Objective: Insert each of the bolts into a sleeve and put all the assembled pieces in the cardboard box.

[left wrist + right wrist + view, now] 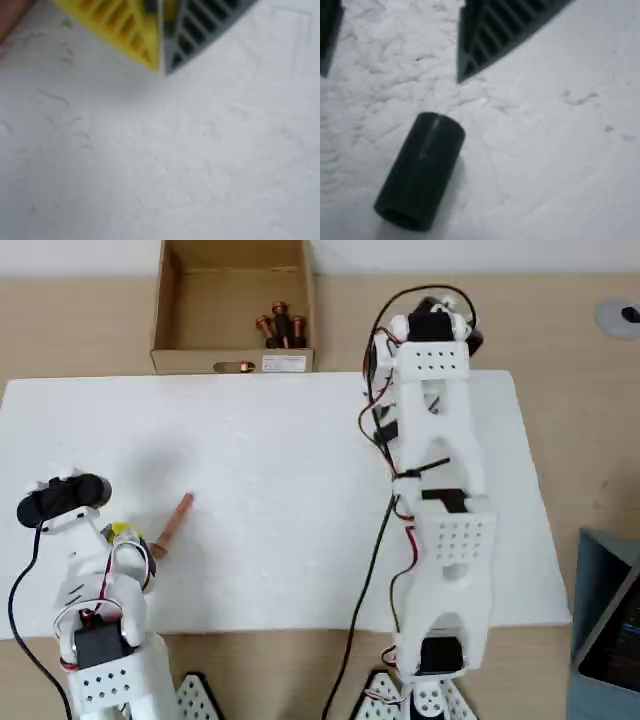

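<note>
The bolt (176, 522) lies loose on the white mat (300, 490), toward the near left, slanting with one end pointing at the left gripper (162, 66). That gripper sits low over the mat with its yellow and grey fingers pressed tip to tip and nothing between them. The bolt's copper end shows just off to one side of it in the left wrist view.

Over on the right, the other arm (440, 470) stretches from the near edge across the mat toward the far side. The right gripper (392, 75) is spread wide and holds nothing. A black sleeve (420, 172) lies on its side on the mat just beside the fingertips, touching neither.

The box (160, 310) stands on the table (80, 330) at the mat's far edge, open at the top. Three assembled pieces (282, 326) huddle together in its near right corner, copper heads up out of dark sleeves. A copper piece (235, 367) shows along the box's near wall. I cannot tell whether it rests on the rim or against the outside.
</note>
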You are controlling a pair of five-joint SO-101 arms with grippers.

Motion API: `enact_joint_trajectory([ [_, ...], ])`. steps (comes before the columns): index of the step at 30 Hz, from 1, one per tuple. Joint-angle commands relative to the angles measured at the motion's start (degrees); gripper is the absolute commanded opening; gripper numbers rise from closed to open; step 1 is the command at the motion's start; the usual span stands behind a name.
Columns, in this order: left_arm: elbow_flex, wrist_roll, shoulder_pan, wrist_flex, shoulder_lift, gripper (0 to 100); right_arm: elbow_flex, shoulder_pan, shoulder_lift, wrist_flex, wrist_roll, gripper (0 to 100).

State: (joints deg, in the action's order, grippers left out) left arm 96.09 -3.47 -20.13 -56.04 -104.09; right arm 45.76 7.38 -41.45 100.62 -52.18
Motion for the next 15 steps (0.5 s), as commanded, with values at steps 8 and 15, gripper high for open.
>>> enact_joint_trajectory([
  [8,-0.44,0.26,-0.62,0.79,-0.31,0,12.44,-2.86,-9.71,-1.14,0.00,18.9],
  [15,-0.44,0.26,-0.62,0.79,-0.31,0,19.74,-2.77,-17.54,-1.23,0.09,18.9],
])
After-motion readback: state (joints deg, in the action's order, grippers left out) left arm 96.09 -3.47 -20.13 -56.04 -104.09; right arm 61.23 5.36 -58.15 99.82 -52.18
